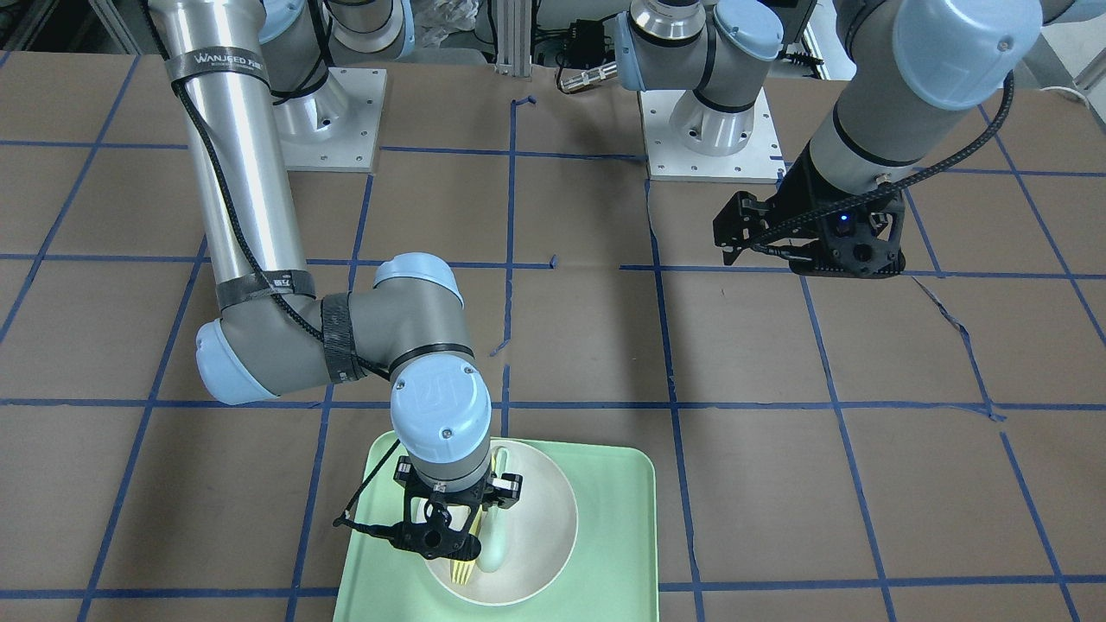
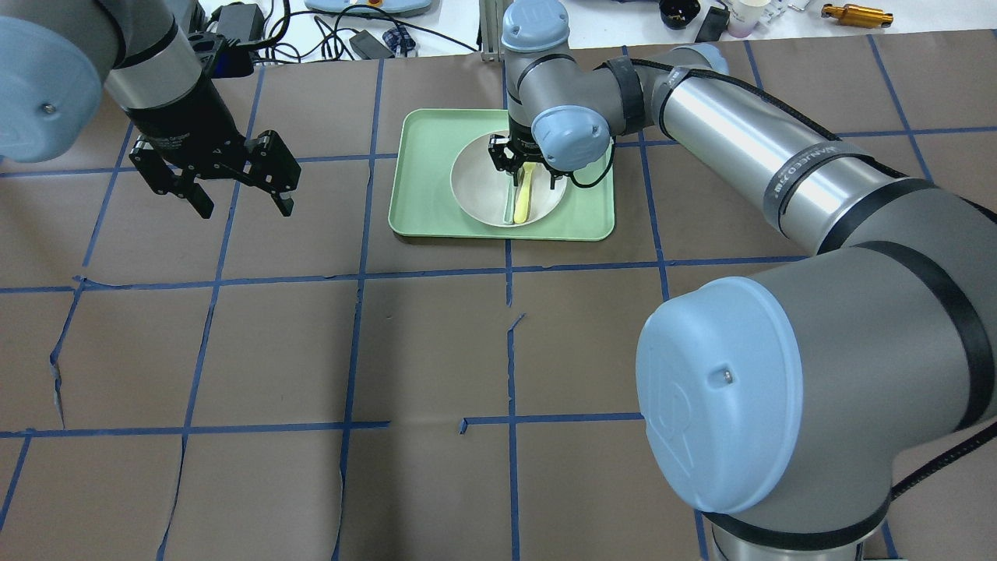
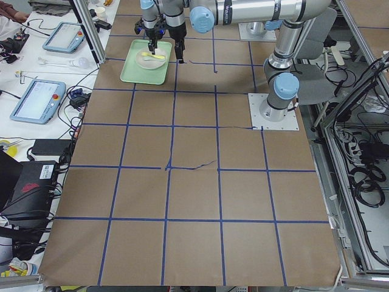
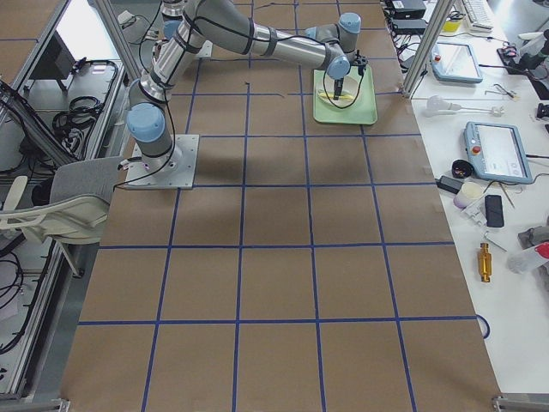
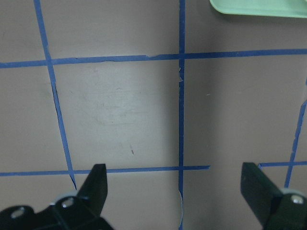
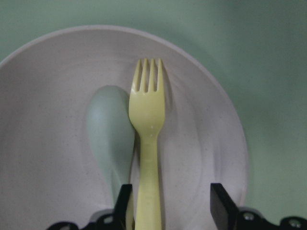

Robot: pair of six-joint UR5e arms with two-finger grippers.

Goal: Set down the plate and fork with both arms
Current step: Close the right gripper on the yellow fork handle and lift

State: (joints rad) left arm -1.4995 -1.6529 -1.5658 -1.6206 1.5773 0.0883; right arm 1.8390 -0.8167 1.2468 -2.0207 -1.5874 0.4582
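The off-white plate sits in the mint-green tray at the table's far side; it also shows in the overhead view. The yellow fork lies on the plate, tines pointing away from the robot. My right gripper is low over the plate, open, its fingers on either side of the fork's handle; one finger is close to the handle, the other apart. It shows in the front view too. My left gripper is open and empty above bare table, left of the tray.
A pale green-grey spoon lies on the plate beside the fork, touching it. The tray's corner shows at the top of the left wrist view. Blue tape lines grid the brown table. Both arm bases stand at the robot's side.
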